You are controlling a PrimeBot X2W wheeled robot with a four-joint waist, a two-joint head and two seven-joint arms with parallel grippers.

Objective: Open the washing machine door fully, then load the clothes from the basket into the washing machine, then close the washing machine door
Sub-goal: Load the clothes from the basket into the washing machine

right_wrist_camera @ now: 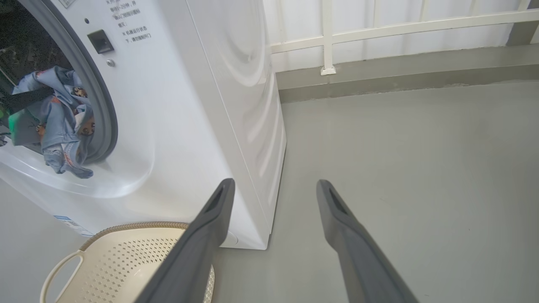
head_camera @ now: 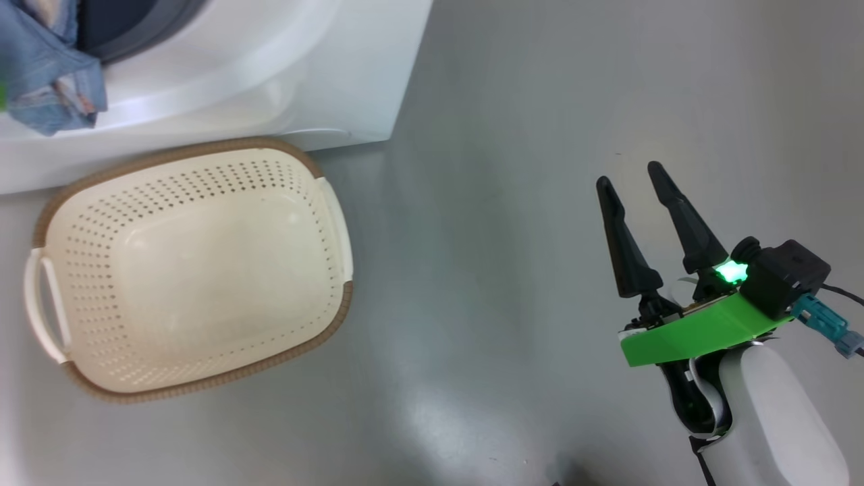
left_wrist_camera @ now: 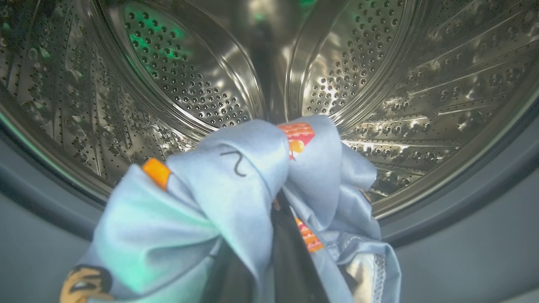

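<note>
From the head, the basket (head_camera: 202, 146) sits on the grey floor (head_camera: 513, 202), right against the foot of the washing machine (head_camera: 283, 61), its pale perforated bottom in plain sight. At the top left corner, blue clothes (head_camera: 54, 81) hang over the lip of the machine's opening. Well off to the right, the right claw (head_camera: 628, 173) hovers above the floor with its two dark fingers spread apart and nothing between them.

Along the left arm, you look straight into the steel drum (left_wrist_camera: 189, 75), with the grey rubber seal (left_wrist_camera: 463, 235) curving below it. The left claw (left_wrist_camera: 278, 210) is clamped together on the clothes (left_wrist_camera: 236, 181), a bunch of light blue fabric with orange prints draped over its dark fingers, held at the mouth of the drum.

Along the right arm, the right claw (right_wrist_camera: 274, 187) stands wide, pointing past the machine's front corner (right_wrist_camera: 189, 105). The clothes (right_wrist_camera: 59, 118) dangle in the round opening at the left. The basket (right_wrist_camera: 126, 229) lies below, by the left finger. A white railing (right_wrist_camera: 379, 29) runs along the back.
</note>
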